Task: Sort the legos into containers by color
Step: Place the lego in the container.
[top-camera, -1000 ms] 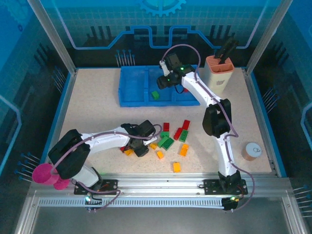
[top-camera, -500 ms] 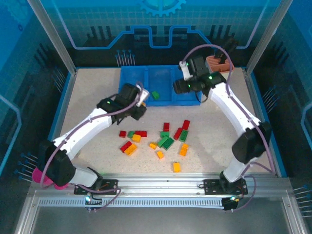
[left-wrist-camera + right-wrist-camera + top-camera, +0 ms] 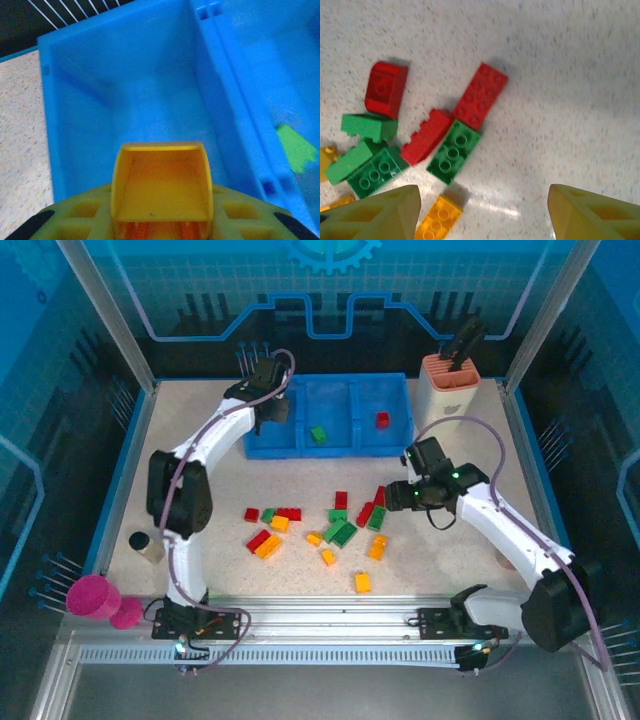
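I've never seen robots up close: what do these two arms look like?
Left arm and right arm: white tubular links, black joints, looping purplish cables. The left end effector and right end effector have yellow-green fingers.

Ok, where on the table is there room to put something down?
Free: the table right of the tray, between the holder and the right arm, and the strip between tray and legos. Crowded: the middle, full of legos, with the open right fingers beside them. The tray's left compartment is bare, but the left fingers hold a yellow lego over it.
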`<state>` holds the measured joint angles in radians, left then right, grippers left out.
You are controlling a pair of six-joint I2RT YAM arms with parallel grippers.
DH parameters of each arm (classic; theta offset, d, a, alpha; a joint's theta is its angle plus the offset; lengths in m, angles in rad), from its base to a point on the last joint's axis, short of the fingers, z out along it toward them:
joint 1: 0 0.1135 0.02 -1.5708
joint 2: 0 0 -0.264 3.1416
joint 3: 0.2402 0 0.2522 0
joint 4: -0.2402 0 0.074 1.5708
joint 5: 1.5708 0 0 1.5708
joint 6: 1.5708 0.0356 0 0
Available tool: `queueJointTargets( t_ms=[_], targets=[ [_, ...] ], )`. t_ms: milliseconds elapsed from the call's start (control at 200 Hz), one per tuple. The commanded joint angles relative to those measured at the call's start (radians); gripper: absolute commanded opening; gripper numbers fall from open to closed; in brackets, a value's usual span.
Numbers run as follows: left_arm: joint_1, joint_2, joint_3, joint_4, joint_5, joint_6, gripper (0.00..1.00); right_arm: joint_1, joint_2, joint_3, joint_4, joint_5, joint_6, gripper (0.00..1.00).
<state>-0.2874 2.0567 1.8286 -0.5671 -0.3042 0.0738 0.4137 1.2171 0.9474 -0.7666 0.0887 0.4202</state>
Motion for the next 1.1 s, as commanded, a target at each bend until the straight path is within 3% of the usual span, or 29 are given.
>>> queueJointTargets(
  t_ms=[0, 185, 360, 645, 811, 1021, 1096],
  targets=[
    [0.025, 0.103, 0.114, -0.014, -0.021, -0.027, 0.28, -0.021, -0.053, -0.062, 0.06, 0.016, 0.106, 0.7],
    [0.042, 0.299, 0.33, -0.081, -0.034, -0.043, 0.28, -0.045, -0.05, -0.149, 0.147, -0.012, 0.15, 0.71],
    [0.049, 0.349, 0.334, -0.063, -0.017, -0.056, 0.28, -0.058, 0.008, -0.168, 0.234, -0.043, 0.197, 0.8],
    [0.06, 0.412, 0.384, -0.06, -0.001, -0.074, 0.31, -0.061, 0.174, -0.151, 0.435, -0.122, 0.247, 0.8],
    [0.06, 0.422, 0.402, -0.073, 0.007, -0.072, 0.4, -0.057, 0.281, -0.097, 0.443, -0.121, 0.25, 0.79],
    [0.06, 0.399, 0.372, -0.07, 0.02, -0.072, 0.59, -0.047, 0.378, -0.035, 0.441, -0.111, 0.234, 0.78],
    [0.06, 0.382, 0.358, -0.068, 0.026, -0.072, 0.61, -0.043, 0.407, -0.007, 0.434, -0.106, 0.227, 0.77]
  ],
)
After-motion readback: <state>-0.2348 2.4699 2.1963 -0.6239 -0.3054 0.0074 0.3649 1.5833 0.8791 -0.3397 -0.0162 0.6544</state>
